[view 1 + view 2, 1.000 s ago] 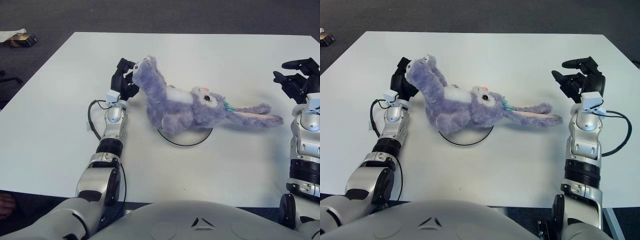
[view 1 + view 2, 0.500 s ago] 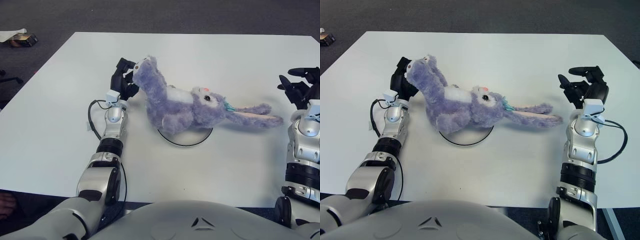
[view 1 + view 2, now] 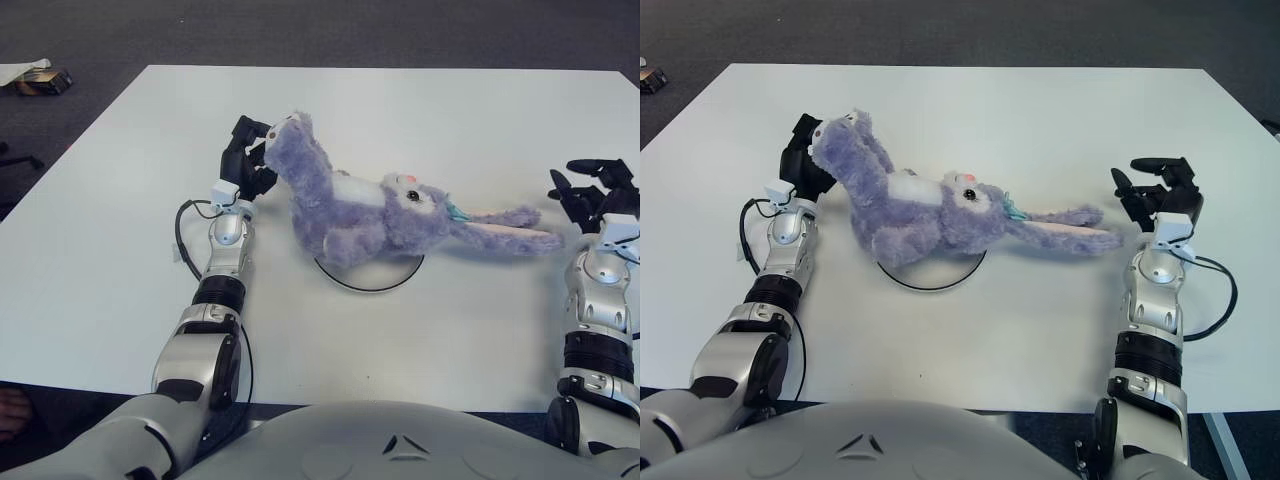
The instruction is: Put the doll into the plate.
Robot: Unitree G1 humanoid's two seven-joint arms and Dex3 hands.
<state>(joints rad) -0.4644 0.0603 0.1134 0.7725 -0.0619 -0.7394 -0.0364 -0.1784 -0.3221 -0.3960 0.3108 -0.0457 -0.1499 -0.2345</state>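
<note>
Purple doll [image 3: 365, 215], one, over one plate [image 3: 372, 281]; left hand [image 3: 248, 156] grips it

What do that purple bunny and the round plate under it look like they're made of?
The doll looks like soft plush fabric: fuzzy lavender pile, paler pink inside the long ears. The plate is harder to judge: smooth, white with a thin dark rim, perhaps plastic or ceramic. The left hand grips the doll's leg; the right hand shows open beside the ears.

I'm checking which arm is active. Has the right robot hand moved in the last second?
Yes. The right robot hand has dropped toward the table's near edge and drawn closer to the doll's ear tips. Its fingers are open, holding nothing.
</note>
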